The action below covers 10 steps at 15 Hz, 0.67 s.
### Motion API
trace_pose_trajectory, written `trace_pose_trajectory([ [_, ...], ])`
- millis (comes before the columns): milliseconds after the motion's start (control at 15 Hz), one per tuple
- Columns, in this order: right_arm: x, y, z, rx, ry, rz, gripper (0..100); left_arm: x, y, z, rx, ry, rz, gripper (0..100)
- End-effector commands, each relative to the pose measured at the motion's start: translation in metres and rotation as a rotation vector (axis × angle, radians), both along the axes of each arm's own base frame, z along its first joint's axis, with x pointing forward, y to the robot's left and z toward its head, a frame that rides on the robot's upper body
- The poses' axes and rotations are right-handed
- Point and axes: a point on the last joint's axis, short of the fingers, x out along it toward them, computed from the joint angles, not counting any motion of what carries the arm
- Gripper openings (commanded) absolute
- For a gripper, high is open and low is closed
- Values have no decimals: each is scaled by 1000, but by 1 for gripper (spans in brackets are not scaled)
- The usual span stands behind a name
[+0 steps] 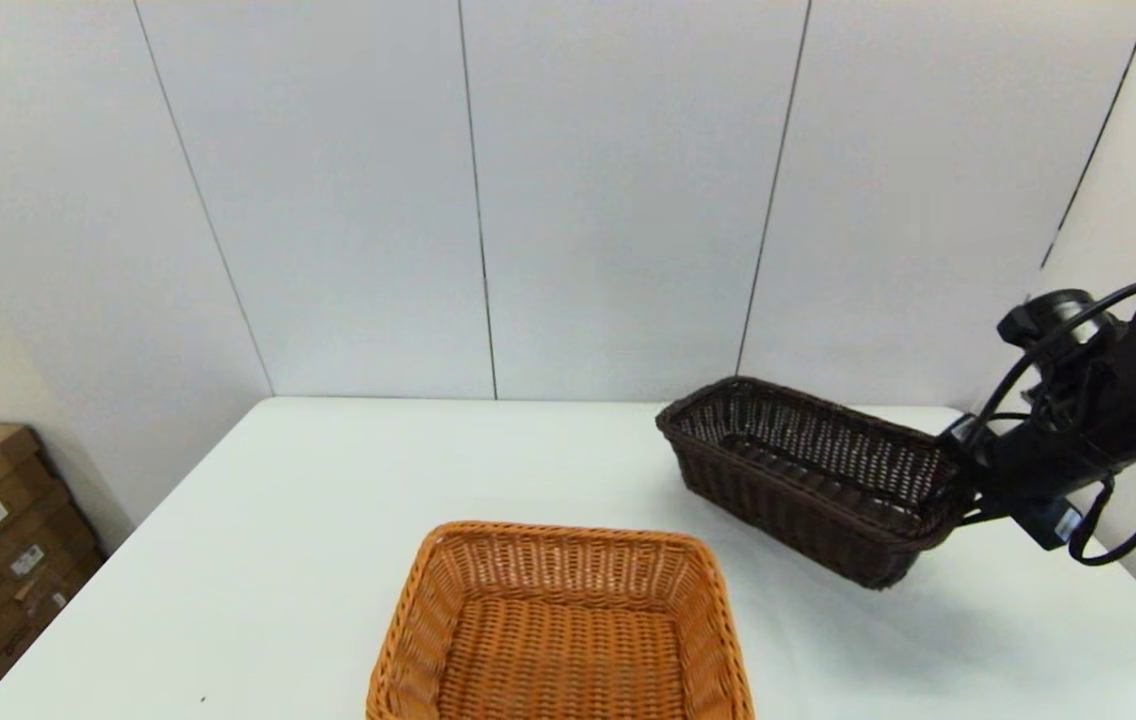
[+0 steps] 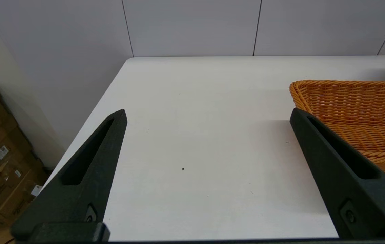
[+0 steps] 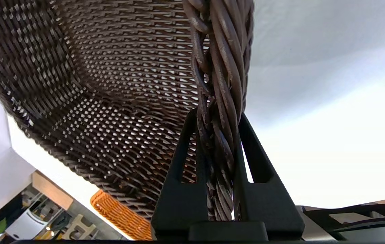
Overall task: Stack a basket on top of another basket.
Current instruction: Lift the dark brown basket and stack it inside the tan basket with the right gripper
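**On the white table: two baskets, one gripped**

At the far right you have the dark brown basket [image 1: 813,475], tilted, its right end raised. Your right gripper [image 3: 218,118] pinches its braided rim between both fingers. Near centre sits the orange-tan basket [image 1: 560,625], flat on the table [image 1: 278,520], well apart from the dark one. Your left gripper [image 2: 207,115] hovers at near left, jaws spread wide, holding nothing.
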Motion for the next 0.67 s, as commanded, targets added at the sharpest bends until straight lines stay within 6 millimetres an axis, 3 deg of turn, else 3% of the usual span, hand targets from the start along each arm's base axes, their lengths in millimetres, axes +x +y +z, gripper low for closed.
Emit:
trace_pose_trajectory([
  [67, -6, -4, 11, 21, -35, -11, 0, 0, 0, 0, 0, -1, 0, 100],
  [467, -29, 3, 54, 80, -159, 44, 0, 0, 0, 0, 0, -1, 0, 100],
  [667, -46, 25, 74, 96, -183, 140, 0, 0, 0, 0, -1, -1, 0, 100],
])
